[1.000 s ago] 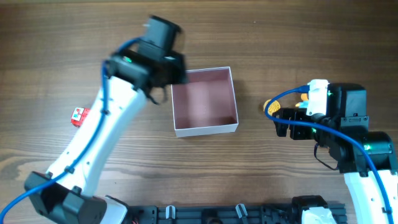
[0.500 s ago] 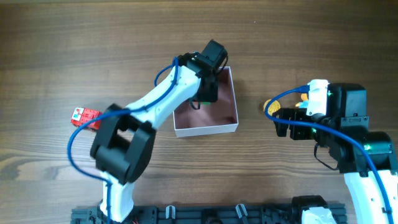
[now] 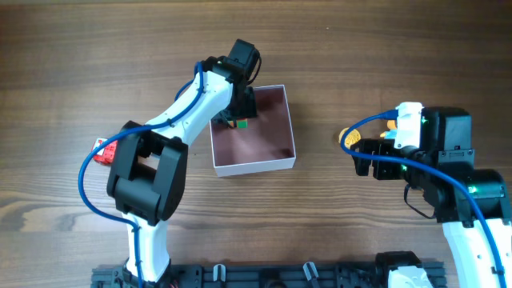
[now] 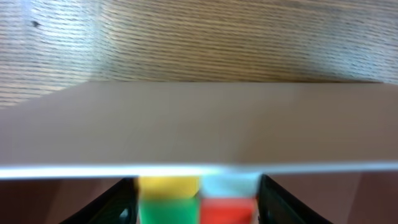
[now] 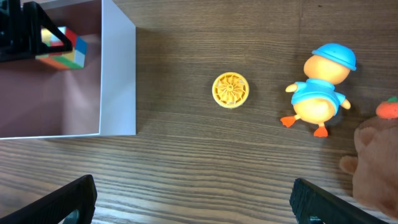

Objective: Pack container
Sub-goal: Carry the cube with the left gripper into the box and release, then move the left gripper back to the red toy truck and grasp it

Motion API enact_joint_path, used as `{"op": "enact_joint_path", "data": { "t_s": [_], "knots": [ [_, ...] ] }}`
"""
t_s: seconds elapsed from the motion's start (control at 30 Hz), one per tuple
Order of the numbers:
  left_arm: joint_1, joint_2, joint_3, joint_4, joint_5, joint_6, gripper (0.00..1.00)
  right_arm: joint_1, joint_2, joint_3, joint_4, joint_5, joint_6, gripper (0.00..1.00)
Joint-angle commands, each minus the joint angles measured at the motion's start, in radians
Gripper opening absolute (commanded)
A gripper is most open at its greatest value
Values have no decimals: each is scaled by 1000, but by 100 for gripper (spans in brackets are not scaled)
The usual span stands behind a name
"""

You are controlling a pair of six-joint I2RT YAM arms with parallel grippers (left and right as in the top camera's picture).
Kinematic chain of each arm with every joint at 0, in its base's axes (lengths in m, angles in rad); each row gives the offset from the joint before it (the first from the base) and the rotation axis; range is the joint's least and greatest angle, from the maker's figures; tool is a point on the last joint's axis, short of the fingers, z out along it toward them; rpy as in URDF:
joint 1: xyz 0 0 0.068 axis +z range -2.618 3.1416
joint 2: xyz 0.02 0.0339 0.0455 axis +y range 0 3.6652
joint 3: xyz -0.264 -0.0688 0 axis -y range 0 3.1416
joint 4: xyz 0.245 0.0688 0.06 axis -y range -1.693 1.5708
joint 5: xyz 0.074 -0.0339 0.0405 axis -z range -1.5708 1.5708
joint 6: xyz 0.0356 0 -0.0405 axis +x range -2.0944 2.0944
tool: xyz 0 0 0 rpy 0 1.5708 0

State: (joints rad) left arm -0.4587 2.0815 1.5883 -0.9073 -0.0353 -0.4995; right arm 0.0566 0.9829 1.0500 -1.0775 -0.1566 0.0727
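Placing the multicolour cube (image 5: 60, 45), you have the left gripper (image 4: 199, 205) releasing it at 11 o'clock in the container (image 3: 256, 166); next, lift clear; right gripper (image 5: 199, 202) sits spread.

No text, number, brand or sign can be read in any view. The small red block (image 3: 101, 150) near the table's left side is partly hidden and too small for any marking on it to be made out. The colour cube (image 5: 60, 42) shows only plain coloured faces.
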Motion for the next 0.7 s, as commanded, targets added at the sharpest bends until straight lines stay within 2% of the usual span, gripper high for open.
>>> {"op": "enact_joint_path", "data": {
  "t_s": [0.0,0.27,0.5,0.53,0.67],
  "knots": [
    [-11,-14,2,-2,24,-3,64,4,2,24,-3,-2,-17,100],
    [-17,-100,26,-93,26,-3,63,4,2,24,-4,-2,-17,100],
    [4,-357,77,-241,-83,-3,84,4,2,23,-4,-2,-17,100],
    [19,-416,77,-266,-127,-3,97,4,2,23,-4,-2,-17,100],
    [115,-575,76,-348,-198,-16,100,4,2,23,-1,-2,-17,100]
  ]
}}
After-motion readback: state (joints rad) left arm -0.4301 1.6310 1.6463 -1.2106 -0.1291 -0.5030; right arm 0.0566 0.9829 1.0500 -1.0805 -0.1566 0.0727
